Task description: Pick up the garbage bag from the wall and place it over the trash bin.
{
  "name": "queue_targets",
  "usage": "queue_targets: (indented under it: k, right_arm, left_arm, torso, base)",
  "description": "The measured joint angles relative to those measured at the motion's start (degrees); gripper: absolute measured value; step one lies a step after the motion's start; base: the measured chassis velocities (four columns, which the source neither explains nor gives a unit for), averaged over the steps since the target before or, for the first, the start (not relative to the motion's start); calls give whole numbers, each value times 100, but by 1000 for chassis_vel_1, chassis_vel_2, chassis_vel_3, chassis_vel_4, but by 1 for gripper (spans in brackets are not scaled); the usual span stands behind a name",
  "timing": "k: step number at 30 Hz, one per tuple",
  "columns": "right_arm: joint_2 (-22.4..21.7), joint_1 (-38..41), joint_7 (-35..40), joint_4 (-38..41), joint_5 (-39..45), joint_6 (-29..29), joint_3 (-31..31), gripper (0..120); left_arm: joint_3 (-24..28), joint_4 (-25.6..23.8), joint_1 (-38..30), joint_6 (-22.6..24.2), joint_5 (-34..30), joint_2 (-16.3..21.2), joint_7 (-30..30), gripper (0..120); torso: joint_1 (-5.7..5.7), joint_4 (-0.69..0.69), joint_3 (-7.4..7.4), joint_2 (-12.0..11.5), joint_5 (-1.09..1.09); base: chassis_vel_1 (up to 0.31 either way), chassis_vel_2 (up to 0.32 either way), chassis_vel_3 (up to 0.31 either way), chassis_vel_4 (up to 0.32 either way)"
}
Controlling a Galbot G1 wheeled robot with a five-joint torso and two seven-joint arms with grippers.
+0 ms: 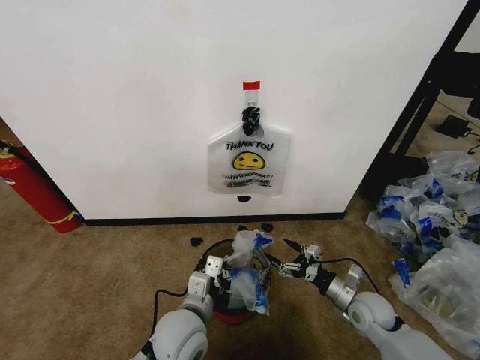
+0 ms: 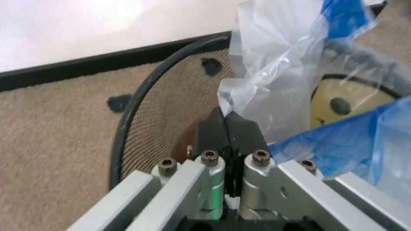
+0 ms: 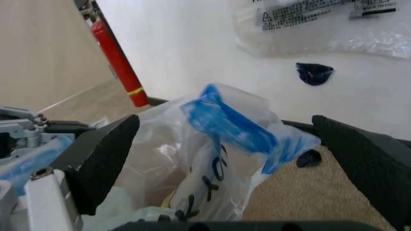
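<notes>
Left hand (image 2: pixel 226 126) clamped on the garbage bag (image 1: pixel 247 281) over the trash bin (image 2: pixel 138 130); right hand (image 1: pixel 291 259) spread apart.

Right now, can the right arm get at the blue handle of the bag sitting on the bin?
Probably yes. The right gripper is open, and its fingers flank the raised blue handle of the garbage bag over the trash bin, with nothing between. The left gripper pinches the bag's other side.

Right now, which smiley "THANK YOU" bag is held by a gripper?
The garbage bag with blue patches over the trash bin, pinched by the left gripper; the other one hangs on the wall.
</notes>
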Motion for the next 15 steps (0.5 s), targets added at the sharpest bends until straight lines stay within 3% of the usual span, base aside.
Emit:
queue_targets:
  k: [15]
  right_arm:
    - [-11, -108, 39, 23, -42, -77, 28, 100]
  left_arm:
    - [-128, -123, 376, -361, 447, -82, 43, 0]
  torso:
    - [0, -1, 0, 0, 0]
  base:
    - [0, 0, 0, 0]
